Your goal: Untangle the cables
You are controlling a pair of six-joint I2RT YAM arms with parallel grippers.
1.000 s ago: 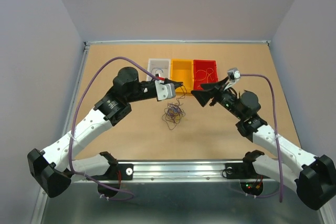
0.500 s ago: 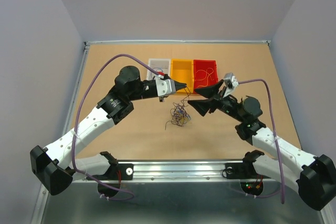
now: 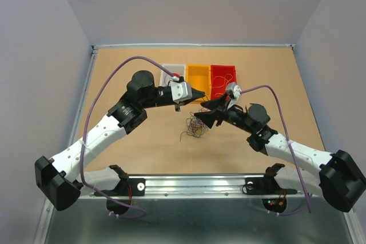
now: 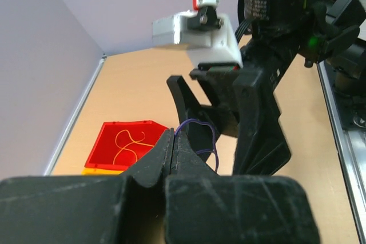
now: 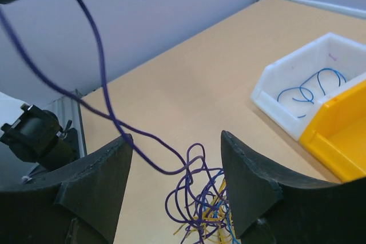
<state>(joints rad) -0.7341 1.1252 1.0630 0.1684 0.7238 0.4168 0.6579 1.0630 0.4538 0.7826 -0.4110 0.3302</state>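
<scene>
purple strand pulled up

left gripper (image 4: 172, 141) pinches a thin dark purple wire (image 4: 197, 123), lifting it free of the curly blue, orange and purple cable tangle (image 3: 195, 127) on the tan table (image 3: 143, 147); right gripper (image 5: 174, 147) gapes wide just above it.

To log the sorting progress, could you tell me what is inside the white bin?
A curly blue cable lies in the white bin, apparently alone. The floor strip beside the yellow bin is hidden by the walls between them.

Cables (image 3: 195, 125) purple, blue, yellow-orange (mostly purple); a white bin (image 3: 173, 66), a yellow bin (image 3: 197, 67), a red bin (image 3: 223, 67).
</scene>
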